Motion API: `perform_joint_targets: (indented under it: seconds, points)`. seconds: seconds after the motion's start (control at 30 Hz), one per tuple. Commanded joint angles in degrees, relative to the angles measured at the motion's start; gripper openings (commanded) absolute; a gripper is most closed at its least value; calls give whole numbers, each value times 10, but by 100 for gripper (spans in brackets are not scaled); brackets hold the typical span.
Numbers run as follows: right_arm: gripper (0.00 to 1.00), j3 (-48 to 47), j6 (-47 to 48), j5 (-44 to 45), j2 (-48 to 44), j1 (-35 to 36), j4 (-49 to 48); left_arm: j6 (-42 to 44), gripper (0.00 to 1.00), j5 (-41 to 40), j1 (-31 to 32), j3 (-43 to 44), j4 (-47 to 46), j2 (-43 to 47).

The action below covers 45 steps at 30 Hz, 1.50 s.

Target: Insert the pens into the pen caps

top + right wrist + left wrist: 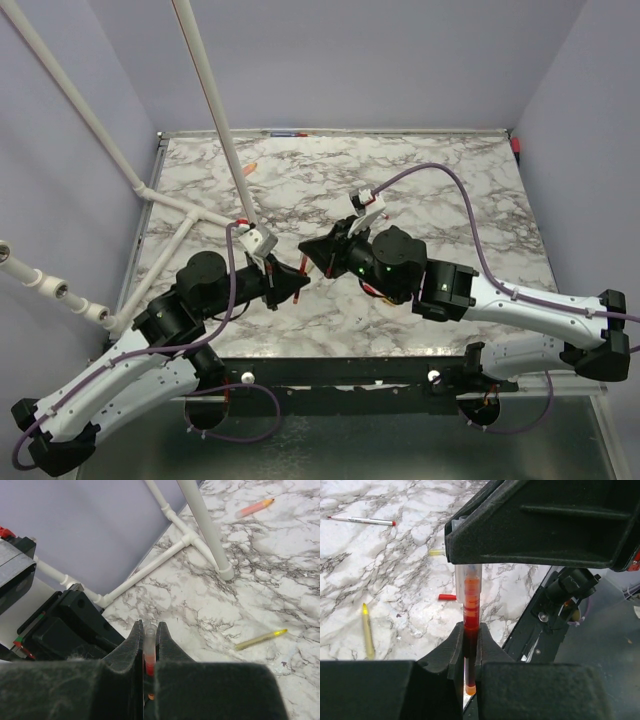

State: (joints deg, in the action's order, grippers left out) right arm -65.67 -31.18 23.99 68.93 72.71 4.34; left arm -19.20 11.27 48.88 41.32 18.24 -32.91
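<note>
Top, arms: both elbowed inward, left fingers [284,286] and right fingers [326,252] tip to tip mid-desk [450,180].
Left wrist: left fingers clamped on red pen [471,630], its top inside clear cap [462,586].
Loose, 9–11 o'clock: two pens, white pen [362,520] and yellow pen [367,630]; two caps, red cap [447,597] and yellow cap [436,552].
Right wrist: right fingers clamped on clear cap; orange pen [255,508] at 1 o'clock.

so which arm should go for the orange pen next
Left. The orange pen lies on its side of the table, beyond the left gripper; the right gripper would have to cross over. Left clamps the red pen, right the clear cap.
</note>
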Motion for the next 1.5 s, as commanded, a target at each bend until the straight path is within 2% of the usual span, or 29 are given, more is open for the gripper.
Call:
perform_joint_targets:
  seconds: [0.0, 0.07, 0.13, 0.2, 0.53, 1.03, 1.47]
  points:
    - [1, -12, 5, 0, 3, 4, -12, 1, 0, -21, -4, -1, 11, -9]
    - [2, -12, 2, 5, 5, 4, -2, -2, 0, -34, -3, 3, 15, -11]
    - [22, -16, -5, 17, 9, 4, 20, -8, 0, -58, -3, 5, 20, -13]
    - [33, -17, -7, 35, 10, 5, 40, -17, 0, -87, -3, 10, 28, -18]
    - [53, -3, -3, 188, -4, 2, 187, -109, 0, -264, -4, 20, 104, -102]
    - [55, 91, -44, 189, -59, -12, 240, -254, 0, -450, -4, -33, 152, -215]
    - [55, 140, -45, 155, -89, -13, 208, -299, 0, -465, -16, -102, 99, -315]
